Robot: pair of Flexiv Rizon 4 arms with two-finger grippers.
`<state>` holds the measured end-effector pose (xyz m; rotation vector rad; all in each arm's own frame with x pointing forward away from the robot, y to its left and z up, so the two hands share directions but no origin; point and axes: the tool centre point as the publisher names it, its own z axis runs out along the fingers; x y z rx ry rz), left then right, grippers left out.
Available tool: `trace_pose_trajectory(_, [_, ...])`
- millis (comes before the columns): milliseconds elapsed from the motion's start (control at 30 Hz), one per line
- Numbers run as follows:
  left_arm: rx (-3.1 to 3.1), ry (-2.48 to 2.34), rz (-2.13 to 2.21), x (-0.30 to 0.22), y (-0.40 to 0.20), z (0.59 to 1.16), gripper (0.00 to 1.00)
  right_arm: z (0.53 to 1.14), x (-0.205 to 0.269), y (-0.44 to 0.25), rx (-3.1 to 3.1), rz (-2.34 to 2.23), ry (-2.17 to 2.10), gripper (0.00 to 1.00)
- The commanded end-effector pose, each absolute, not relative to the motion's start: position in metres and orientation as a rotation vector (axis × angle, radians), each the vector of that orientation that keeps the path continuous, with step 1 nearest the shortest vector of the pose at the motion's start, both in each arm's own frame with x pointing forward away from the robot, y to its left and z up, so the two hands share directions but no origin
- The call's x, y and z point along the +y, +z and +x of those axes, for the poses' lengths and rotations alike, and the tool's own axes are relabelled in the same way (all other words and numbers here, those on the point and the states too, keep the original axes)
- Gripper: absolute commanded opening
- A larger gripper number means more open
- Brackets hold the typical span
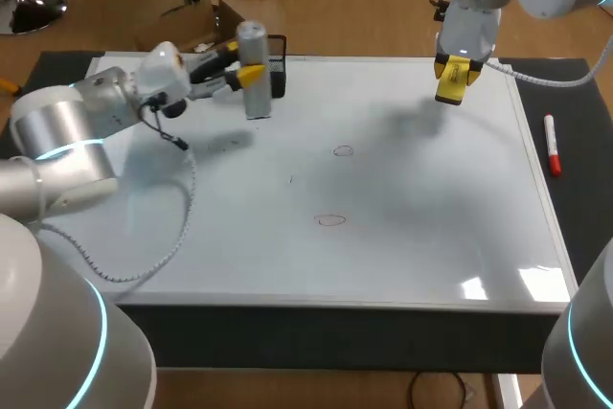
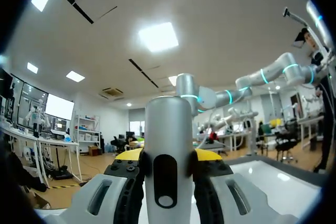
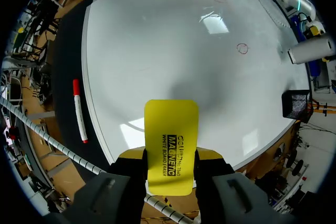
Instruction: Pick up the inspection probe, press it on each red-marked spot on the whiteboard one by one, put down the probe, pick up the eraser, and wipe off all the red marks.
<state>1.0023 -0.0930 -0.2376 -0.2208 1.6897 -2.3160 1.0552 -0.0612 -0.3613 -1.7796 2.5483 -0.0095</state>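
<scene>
My left gripper is shut on the grey cylindrical probe, which stands upright at the whiteboard's far left; in the left wrist view the probe fills the space between the fingers. My right gripper hangs over the board's far right edge, shut on the yellow eraser, seen flat between its fingers as a yellow eraser. Two red rings mark the whiteboard: one mark mid-board, another mark nearer the front. From the right wrist they show as a ring and a fainter ring.
A black mesh holder stands just behind the probe at the board's far edge. A red-capped marker lies on the dark mat right of the board. A small faint stroke sits left of the rings.
</scene>
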Motion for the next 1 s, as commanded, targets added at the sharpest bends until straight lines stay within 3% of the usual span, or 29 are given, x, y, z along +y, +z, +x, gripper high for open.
trace_pose_trajectory(33, [1.668, -2.272, -0.285, -0.061, -0.237, 0.998, 0.0, 1.056, -0.062, -0.36, 2.549, -1.784, -0.012, 0.0])
trace_pose_trajectory(467, [1.653, -2.23, -0.362, -0.018, -0.247, 1.01, 0.0, 1.056, -0.062, -0.36, 2.549, -1.784, -0.012, 0.0])
trace_pose_trajectory(1000, [1.657, -2.229, -0.367, -0.014, -0.247, 1.009, 0.0, 1.056, -0.062, -0.36, 2.549, -1.784, -0.012, 0.0])
